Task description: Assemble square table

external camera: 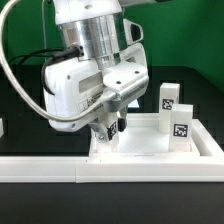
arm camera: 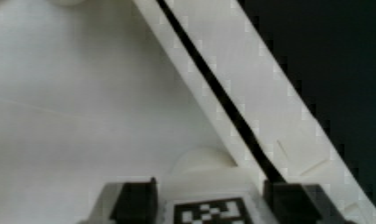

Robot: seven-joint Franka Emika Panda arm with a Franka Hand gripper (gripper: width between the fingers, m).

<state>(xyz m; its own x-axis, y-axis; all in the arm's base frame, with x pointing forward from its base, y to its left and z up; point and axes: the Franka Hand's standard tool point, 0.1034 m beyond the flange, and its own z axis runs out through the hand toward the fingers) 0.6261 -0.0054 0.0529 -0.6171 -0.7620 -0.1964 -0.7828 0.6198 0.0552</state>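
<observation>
The robot's two-finger gripper [external camera: 113, 128], clamped on a small white tagged plastic leg [arm camera: 217, 205], hovers over the large white rimmed square tabletop [external camera: 150, 150]; misaligned with a corner socket, the leg could jam or tip.

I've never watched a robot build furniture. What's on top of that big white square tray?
Two white tagged legs stand upright on the square top, at the exterior view's right. The gripper reaches down onto it, holding a tagged white part; the white tabletop and its raised rim lie beneath the gripper.
</observation>
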